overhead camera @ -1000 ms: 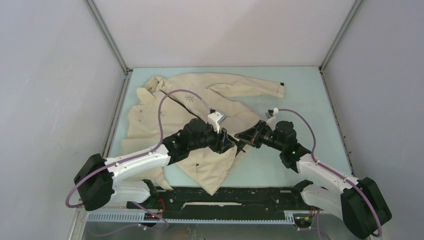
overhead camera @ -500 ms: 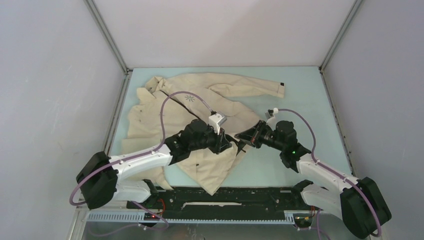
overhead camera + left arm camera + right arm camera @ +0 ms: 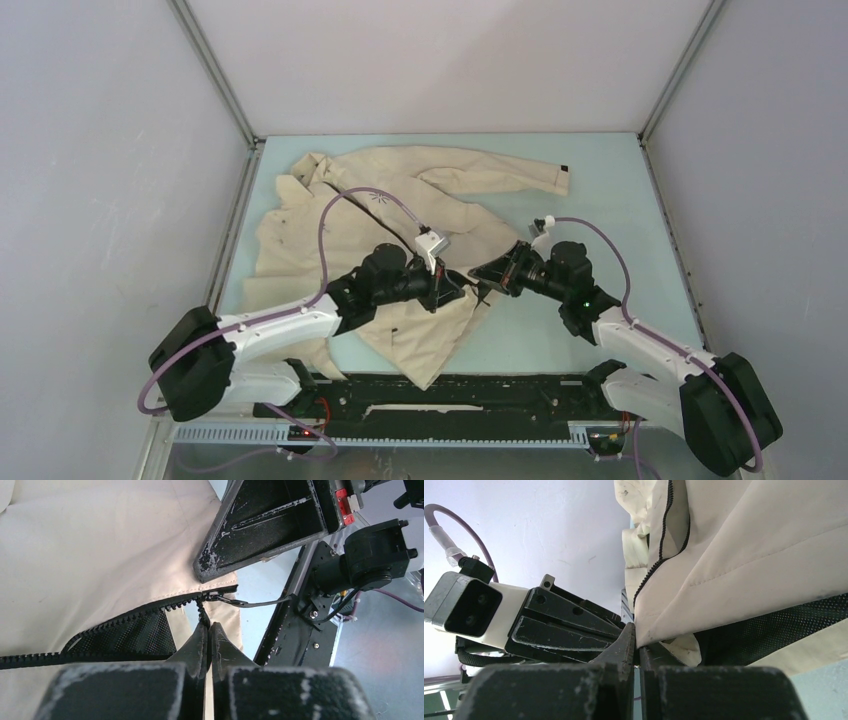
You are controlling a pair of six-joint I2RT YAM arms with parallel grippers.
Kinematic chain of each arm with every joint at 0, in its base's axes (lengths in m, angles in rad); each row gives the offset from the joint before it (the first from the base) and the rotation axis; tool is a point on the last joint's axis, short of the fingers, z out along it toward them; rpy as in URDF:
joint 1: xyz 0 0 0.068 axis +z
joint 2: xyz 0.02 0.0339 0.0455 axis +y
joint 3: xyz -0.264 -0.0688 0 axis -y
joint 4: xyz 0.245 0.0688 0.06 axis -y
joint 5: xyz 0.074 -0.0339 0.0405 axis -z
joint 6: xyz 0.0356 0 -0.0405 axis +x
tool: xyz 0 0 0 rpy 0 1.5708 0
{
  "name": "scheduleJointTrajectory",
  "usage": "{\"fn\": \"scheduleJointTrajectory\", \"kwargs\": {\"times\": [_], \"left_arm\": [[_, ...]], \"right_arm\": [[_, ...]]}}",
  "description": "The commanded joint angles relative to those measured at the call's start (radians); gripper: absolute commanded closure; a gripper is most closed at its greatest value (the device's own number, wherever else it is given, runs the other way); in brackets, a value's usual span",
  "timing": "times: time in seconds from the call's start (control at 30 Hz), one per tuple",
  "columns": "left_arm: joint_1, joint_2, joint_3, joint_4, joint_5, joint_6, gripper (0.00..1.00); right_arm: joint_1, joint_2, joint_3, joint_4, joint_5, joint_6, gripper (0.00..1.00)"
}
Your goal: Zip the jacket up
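The beige jacket [image 3: 330, 230] lies spread on the table with its front open and its hem toward me. My left gripper [image 3: 462, 288] is at the hem's near right corner. In the left wrist view it [image 3: 209, 626] is shut on the dark zipper teeth [image 3: 125, 620], just below the slider [image 3: 206, 598], whose pull tab points right. My right gripper [image 3: 484, 272] faces it from the right. In the right wrist view it [image 3: 636, 639] is shut on the jacket's [image 3: 764, 545] lifted hem edge. Black mesh lining [image 3: 135, 635] shows inside the flap.
A black rail [image 3: 450, 395] runs along the near edge between the arm bases. Grey walls and metal posts [image 3: 215, 70] close in the teal table [image 3: 600, 200]. The jacket's right sleeve [image 3: 500, 175] stretches toward the back right.
My left gripper's jaws have closed from open onto the zipper edge and dropped slightly toward the jacket. The right arm has held still with its grip on the hem.
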Motion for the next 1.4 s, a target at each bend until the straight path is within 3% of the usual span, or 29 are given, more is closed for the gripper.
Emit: {"fn": "scheduleJointTrajectory", "kwargs": {"times": [0.0, 0.2, 0.43, 0.73, 1.17, 1.37], "left_arm": [[-0.005, -0.017, 0.003, 0.089, 0.060, 0.005, 1.00], [-0.005, -0.025, -0.003, 0.087, 0.052, 0.005, 1.00], [-0.003, -0.015, 0.007, 0.066, 0.036, 0.008, 1.00], [-0.003, -0.018, 0.018, 0.060, 0.034, 0.003, 1.00], [-0.003, -0.016, 0.029, 0.051, 0.039, 0.000, 1.00], [-0.003, -0.018, 0.033, 0.050, 0.047, -0.001, 1.00]], "right_arm": [[0.008, -0.016, 0.009, 0.042, -0.013, -0.036, 0.91], [0.002, -0.073, 0.008, -0.018, -0.030, -0.100, 0.68], [-0.020, -0.124, 0.010, -0.082, -0.106, -0.192, 0.55], [-0.007, -0.155, 0.008, -0.135, -0.165, -0.310, 0.53], [0.006, -0.157, 0.009, -0.142, -0.169, -0.403, 0.63], [0.010, -0.142, 0.008, -0.138, -0.171, -0.412, 0.58]]}}
